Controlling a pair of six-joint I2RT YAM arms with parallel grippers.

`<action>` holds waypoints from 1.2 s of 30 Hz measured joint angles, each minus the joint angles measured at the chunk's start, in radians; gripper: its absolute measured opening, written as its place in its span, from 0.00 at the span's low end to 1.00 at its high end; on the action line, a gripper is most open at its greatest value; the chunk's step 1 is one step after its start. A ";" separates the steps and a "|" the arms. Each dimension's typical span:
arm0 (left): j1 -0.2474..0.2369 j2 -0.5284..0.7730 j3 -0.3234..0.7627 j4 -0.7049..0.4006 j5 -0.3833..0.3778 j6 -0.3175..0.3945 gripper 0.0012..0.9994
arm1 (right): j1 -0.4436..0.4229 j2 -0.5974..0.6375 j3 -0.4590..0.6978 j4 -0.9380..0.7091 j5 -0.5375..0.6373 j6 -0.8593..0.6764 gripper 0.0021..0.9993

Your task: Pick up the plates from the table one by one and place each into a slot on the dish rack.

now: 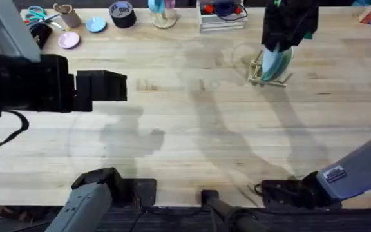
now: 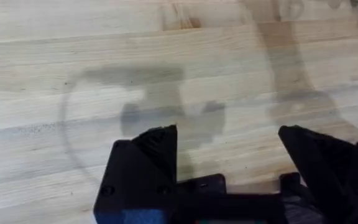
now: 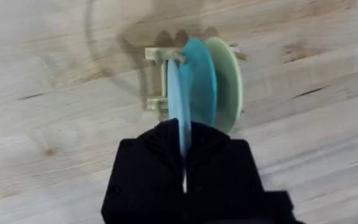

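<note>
The table is a broad run of pale planks, with odds and ends lined along its far edge: a roll of tape, small pink and pale blue discs, and a clear tray. At about one o'clock from the table's middle stands the dish rack, small and light on its low base.

The right gripper hangs directly over the rack, pinched narrow on the rim of the pale sky blue plate, which stands on edge among the pegs. Just beside it, on the cream plate's side, the teal plate already stands upright, and the cream plate stands beyond that. All three crowd close together. Whether the blue plate's lower edge is fully seated in a slot I cannot tell; the plates hide the pegs there.

The left gripper hovers at about nine o'clock over bare wood, jaws wide, holding nothing.

The risks, as I judge them:
- Letting go before the plate is seated could let it tip against the teal one, or roll out.
- Pulling away at an angle could drag the rim and shift or topple the light rack.
- Pushing down further could slide the rack along the smooth wood.
</note>
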 joint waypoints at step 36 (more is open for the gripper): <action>0.000 0.000 0.000 0.000 0.000 0.000 0.99 | 0.000 0.055 0.000 0.002 -0.022 0.022 0.03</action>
